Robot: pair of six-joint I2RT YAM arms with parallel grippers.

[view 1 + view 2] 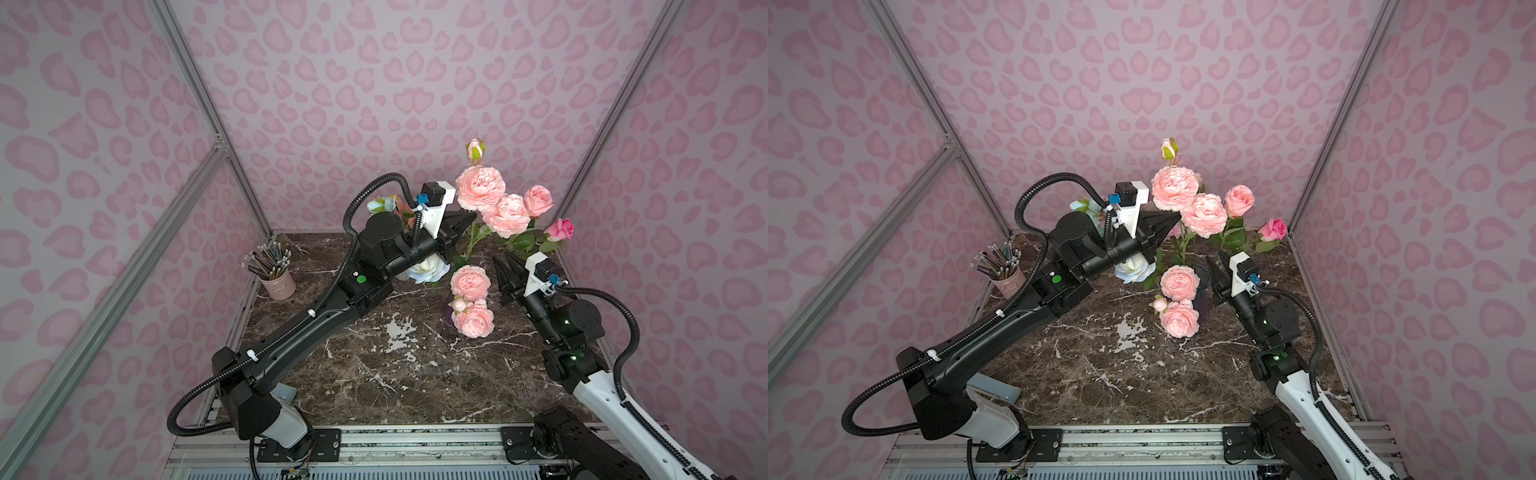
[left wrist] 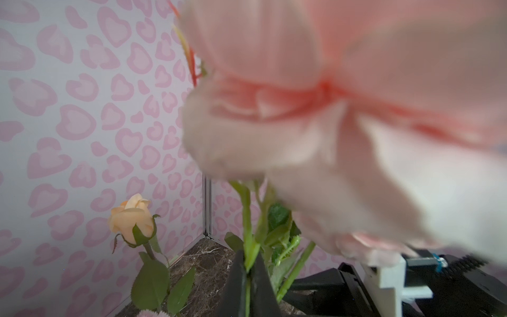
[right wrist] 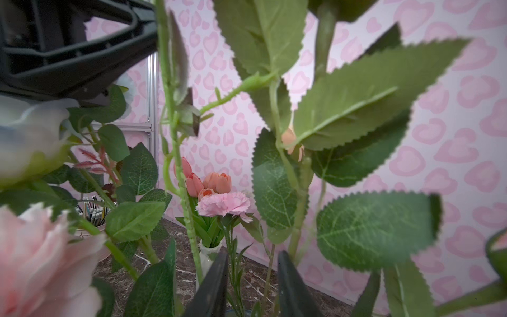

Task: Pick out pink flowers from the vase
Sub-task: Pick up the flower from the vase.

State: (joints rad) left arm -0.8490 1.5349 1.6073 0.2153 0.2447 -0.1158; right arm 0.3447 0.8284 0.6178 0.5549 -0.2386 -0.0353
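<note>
As seen in both top views, noted a marble tabletop (image 1: 374,374) with the left arm reaching across it toward the rear and the right arm coming in short from the right side. Found the dark glass vase (image 1: 1201,276) between the two, just beside the right gripper (image 1: 503,257). Observed the tall pink spray (image 1: 481,188) standing high over the vase, heads uppermost. Recorded two pink peonies (image 1: 470,282) low at the vase's near side, not yet removed, and a magenta rosebud (image 1: 561,230) out toward the right wall.

Confirmed the left gripper (image 2: 247,263) clamped tight on the spray's green stem (image 2: 247,219), just below the blooms. Traced that stem in the right wrist view: near upright, running from the left jaws down past the right jaws toward the vase. Unable to see its lower end, so unable to say whether clear of the mouth. Found the right jaws standing apart, pinching nothing, with only thin stalks and leaves showing in the gap.

Judged: extraction to follow the stem's long axis, upward and away from the vase. Rated the left arm as committed to that stem, the right arm as nearer the low peonies. Flagged as risk: leaves snagging neighbouring stems.
</note>
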